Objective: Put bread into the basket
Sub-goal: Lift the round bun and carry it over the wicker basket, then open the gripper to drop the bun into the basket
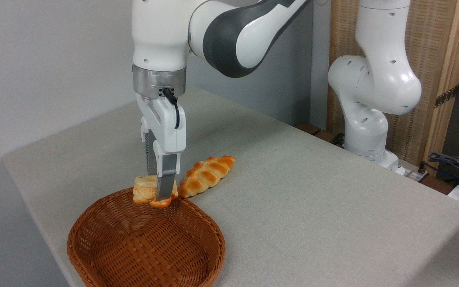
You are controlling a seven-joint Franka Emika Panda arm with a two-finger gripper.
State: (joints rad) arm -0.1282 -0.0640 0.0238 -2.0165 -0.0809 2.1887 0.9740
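Wicker basket (146,243), reddish-brown, oval, shallow with raised rim, sits on grey bench (313,191) at the near-left corner, lower left of view. Gripper (161,195) points straight down, clenched on the bread (144,190), a small puffy bun, cream top, browner lumpy edges. One grey finger (167,181) crosses the front of the bun; the other is behind it, mostly hidden. Bun hangs at the basket's 12 o'clock rim, its lower edge overlapping the rim in the picture; cannot tell if it touches the wicker or floats just above. Basket interior holds nothing else visible. Braided loaf (206,175), orange-brown, longer, lies flat on the bench at about 1 o'clock from the basket, just beside the rim and just right of the gripped bun, long axis running toward 2 o'clock. White arm (161,36) with dark grey joint cover comes down from top centre; its base column (373,91) stands at the bench's far right edge. Cables (452,163) at far right, off the bench.
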